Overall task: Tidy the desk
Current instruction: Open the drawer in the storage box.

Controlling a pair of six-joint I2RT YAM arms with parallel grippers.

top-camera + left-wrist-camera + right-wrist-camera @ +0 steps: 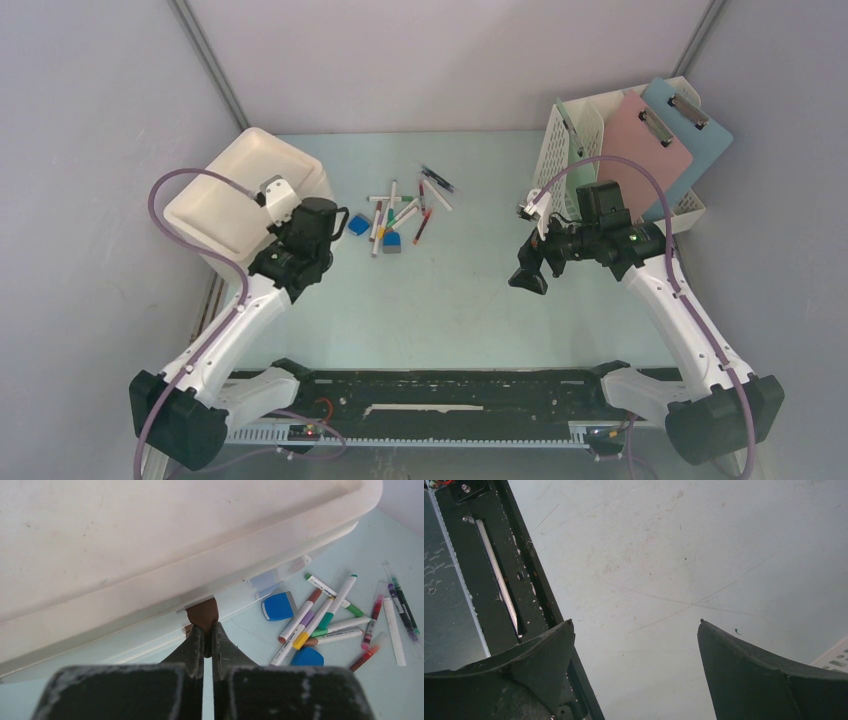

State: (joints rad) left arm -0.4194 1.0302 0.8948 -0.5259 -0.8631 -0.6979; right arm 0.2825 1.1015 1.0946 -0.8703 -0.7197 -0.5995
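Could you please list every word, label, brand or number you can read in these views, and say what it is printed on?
No text is legible in any view.
Markers: any barrel print is too small and blurred to read.
Thin pens: markings unreadable.
Pink clipboard, blue clipboard, white bin: no lettering visible.

From above and behind, the top camera sees the whole pale mint-green worktop (450, 300). The left wrist camera, close, shares its scattered coloured marker pens (325, 615); the right faces the black front rail (526, 580).
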